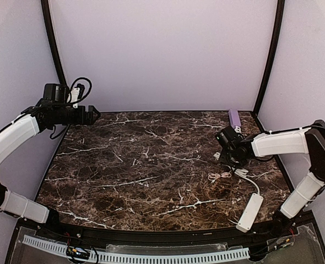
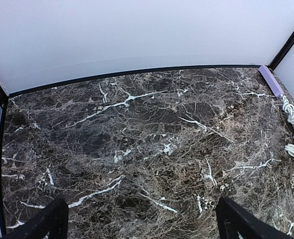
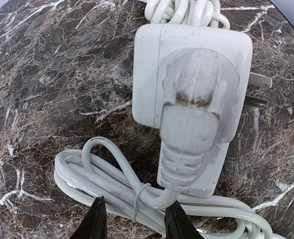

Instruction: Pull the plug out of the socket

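While my left gripper hangs spread over open marble surface, my right gripper sits half-spread by the socket's ribbed plug.

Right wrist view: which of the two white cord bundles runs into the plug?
The lower bundle, by the right gripper: its cord curves into the plug on the socket. The upper coil lies beyond it.

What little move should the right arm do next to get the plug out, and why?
Probably ease the right fingers forward until they straddle the plug, then close. The plug sits fully pushed into the socket. The fingers stand apart just short of it, with only the cord passing between them, and they grip nothing.
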Motion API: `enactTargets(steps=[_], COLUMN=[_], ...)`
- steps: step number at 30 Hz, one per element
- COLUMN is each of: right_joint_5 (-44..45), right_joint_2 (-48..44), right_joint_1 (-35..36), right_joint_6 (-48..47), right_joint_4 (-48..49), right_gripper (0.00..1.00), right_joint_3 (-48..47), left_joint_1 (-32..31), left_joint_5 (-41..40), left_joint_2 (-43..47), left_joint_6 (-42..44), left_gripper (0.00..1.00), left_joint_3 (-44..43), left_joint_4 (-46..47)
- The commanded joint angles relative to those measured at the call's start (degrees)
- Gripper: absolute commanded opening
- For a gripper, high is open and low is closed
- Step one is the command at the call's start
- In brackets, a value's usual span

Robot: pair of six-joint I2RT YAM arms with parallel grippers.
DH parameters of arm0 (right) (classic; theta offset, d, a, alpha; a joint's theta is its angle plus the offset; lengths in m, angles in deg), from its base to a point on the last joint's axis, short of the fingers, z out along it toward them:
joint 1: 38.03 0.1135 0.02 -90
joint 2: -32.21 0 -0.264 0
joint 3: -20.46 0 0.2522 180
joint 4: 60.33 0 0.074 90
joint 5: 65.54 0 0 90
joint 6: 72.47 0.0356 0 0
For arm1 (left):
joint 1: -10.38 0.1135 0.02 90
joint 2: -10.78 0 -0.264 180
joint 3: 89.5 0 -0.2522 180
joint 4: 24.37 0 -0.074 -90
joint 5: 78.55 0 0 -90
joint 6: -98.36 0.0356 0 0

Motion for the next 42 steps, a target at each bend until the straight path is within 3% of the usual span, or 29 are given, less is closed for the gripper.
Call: enactTargets(steps=[1, 10, 24, 29, 34, 42], right_joint_5=[1.29, 0.3, -0.37, 0.5, 0.74, -1.9], right_joint_2=[-1.69, -6.41, -1.53, -0.72, -1.67, -6.69], right_joint_1=[-1.45, -4.3, -5.58, -5.58, -5.52, -5.19], right_joint_6=[2.25, 2.29, 0.78, 2.37, 1.99, -7.17], right_joint_4=[-0.76, 2.09, 5.33, 5.52, 5.85, 15.11], right_gripper=[0.31, 0.27, 0.18, 0.13, 0.0, 0.0], right_joint_3=[1.74, 4.69, 3.1, 3.23, 3.51, 7.6], left_joint_1=[-0.27, -0.32, -0.3, -0.32, -0.3, -0.32], left_joint_5=[0.76, 0.74, 0.57, 0.48, 0.48, 0.36], left_joint_2=[1.03, 0.97, 1.02, 1.03, 1.03, 0.96], left_joint_6=[-0.05, -0.04, 0.04, 0.17, 0.23, 0.23], left_gripper=[0.99, 0.99, 0.99, 0.99, 0.99, 0.99], left_joint_3=[-1.04, -1.04, -1.03, -0.99, -1.04, -1.04], left_joint_4=[-1.0, -0.96, -0.99, -1.0, -1.0, -0.99])
